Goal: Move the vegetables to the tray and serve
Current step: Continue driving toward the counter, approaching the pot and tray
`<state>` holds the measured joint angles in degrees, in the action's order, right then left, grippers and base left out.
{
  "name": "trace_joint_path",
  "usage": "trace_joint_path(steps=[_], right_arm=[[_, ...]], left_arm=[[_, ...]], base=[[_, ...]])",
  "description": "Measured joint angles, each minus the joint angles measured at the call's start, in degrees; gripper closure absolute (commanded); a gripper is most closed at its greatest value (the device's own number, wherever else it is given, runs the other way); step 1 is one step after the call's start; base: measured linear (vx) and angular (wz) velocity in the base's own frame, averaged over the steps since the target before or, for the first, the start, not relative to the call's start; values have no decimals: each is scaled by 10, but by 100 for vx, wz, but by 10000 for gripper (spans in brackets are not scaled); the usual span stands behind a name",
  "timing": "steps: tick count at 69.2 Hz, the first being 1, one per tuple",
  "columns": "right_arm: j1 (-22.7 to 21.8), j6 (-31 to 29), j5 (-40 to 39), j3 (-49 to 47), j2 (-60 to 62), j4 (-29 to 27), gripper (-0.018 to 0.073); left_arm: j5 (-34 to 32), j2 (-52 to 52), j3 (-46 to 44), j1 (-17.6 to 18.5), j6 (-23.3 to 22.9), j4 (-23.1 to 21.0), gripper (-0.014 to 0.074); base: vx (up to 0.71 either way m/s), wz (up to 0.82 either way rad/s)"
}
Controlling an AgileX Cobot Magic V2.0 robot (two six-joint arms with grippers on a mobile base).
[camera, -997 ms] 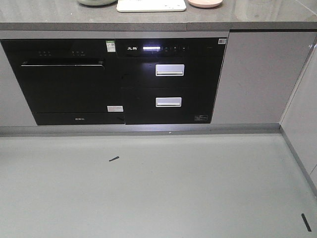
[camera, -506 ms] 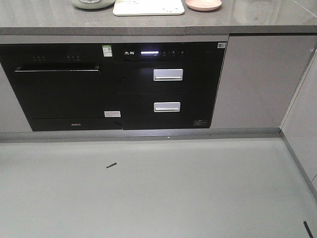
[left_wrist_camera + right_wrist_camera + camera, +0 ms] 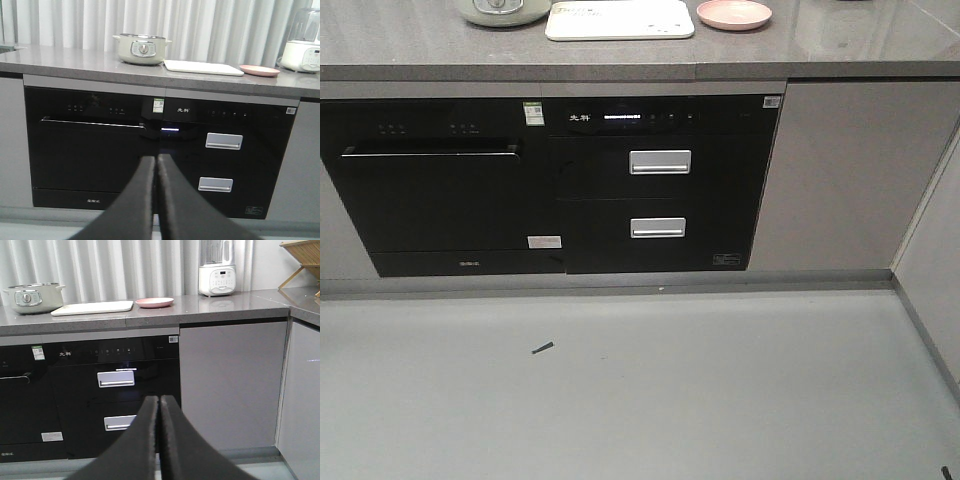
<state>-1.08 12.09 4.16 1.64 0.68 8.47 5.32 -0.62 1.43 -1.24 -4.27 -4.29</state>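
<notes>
The tray (image 3: 620, 20) lies flat on the grey counter (image 3: 410, 48), set a little back from its front edge and above the right one of the two black appliances. The front camera cuts off its far side. Just beside its left end stands a pale green pot (image 3: 503, 9) with a dial on its front; the pictures do not settle whether the two touch. To the right of the tray, with a narrow gap between them, sits a round pink plate (image 3: 734, 14). The right wrist camera shows a white blender (image 3: 217, 269) farther right along the counter's back edge, well apart from the plate, and a wooden rack (image 3: 301, 254) at the far right corner. Under the counter, the left appliance is a black oven (image 3: 430, 190) with one long bar handle. The right one is a black drawer unit (image 3: 660, 190) with two silver handles, one above the other, under a lit control strip. A grey cabinet door (image 3: 835, 175) fills the rest. A short dark mark (image 3: 541, 348) lies on the grey floor. The left gripper (image 3: 156, 159) hangs in the air in front of the appliances, jaws clenched together on nothing. The right gripper (image 3: 159, 399) is the same, pressed closed and empty, facing the drawer unit's right edge.
</notes>
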Motion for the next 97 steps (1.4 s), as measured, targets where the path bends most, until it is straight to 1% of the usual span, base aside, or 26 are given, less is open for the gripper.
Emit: trace_joint_path(steps=[97], right_arm=[[0, 0, 0, 0, 0, 0, 560]], left_arm=[[0, 0, 0, 0, 0, 0, 603]], base=[[5, -1]])
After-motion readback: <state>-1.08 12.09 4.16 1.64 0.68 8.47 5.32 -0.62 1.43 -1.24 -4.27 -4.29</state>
